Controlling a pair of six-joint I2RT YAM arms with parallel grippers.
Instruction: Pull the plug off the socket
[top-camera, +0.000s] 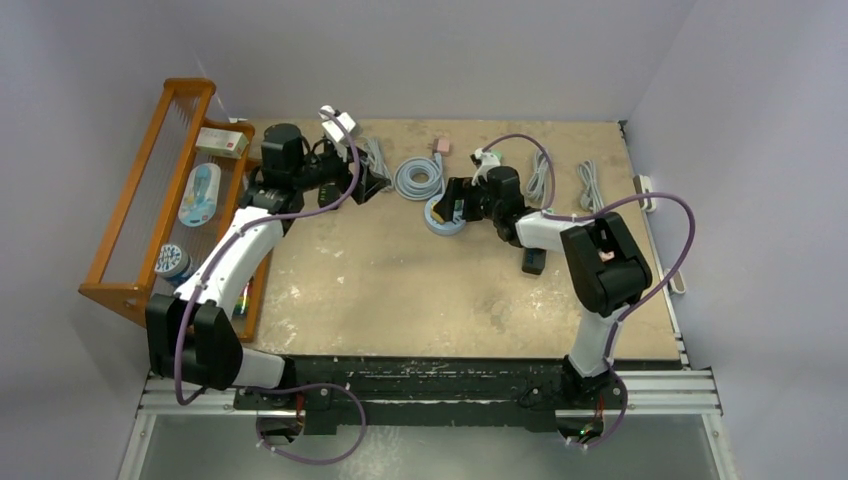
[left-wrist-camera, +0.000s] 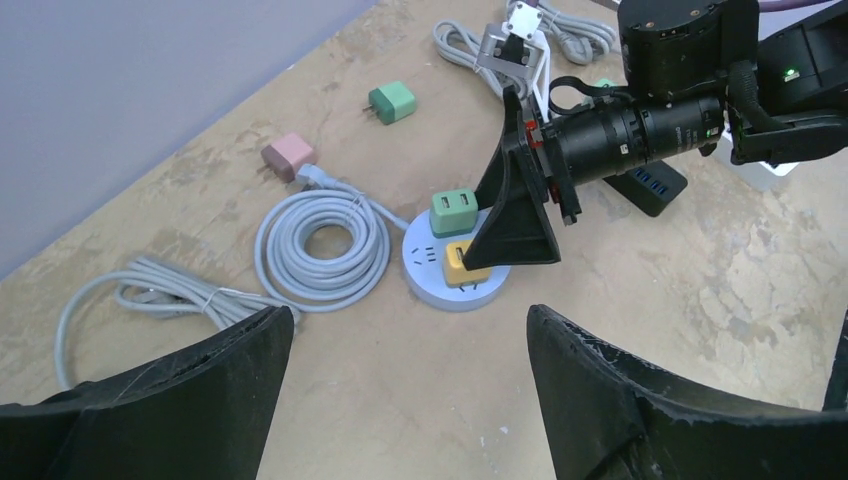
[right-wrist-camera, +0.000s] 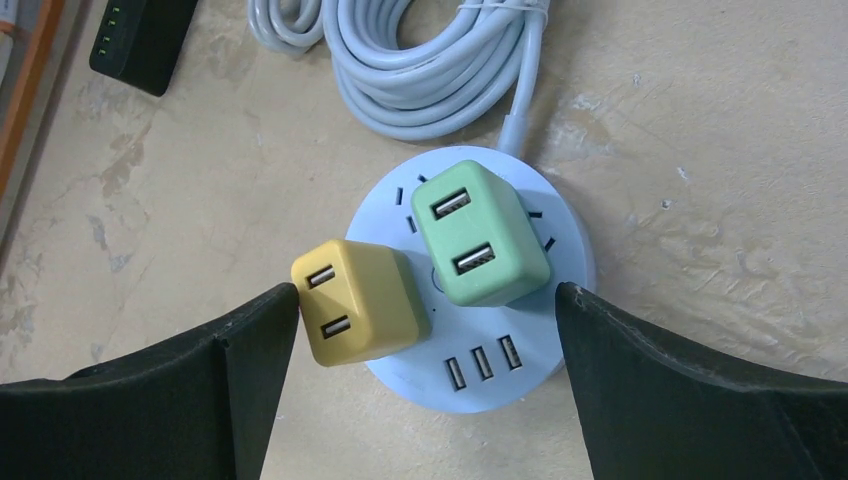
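Approach step: my right fingers (right-wrist-camera: 700, 400) hang spread over the socket (right-wrist-camera: 535, 345), straddling yellow plug (right-wrist-camera: 360, 300) and green plug (right-wrist-camera: 480, 235); left fingers (left-wrist-camera: 640, 400) idle, spread. Next, centre on one, descend, clench.

Plugs (right-wrist-camera: 480, 245) side by side on socket (right-wrist-camera: 500, 375), coiled cable (right-wrist-camera: 440, 60) just behind (joined to it)

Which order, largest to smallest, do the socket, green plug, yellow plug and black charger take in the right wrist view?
1. Socket
2. Green plug and yellow plug: nearly alike, so not ranked.
3. Black charger, though the frame's edge cuts it off, so unsure.
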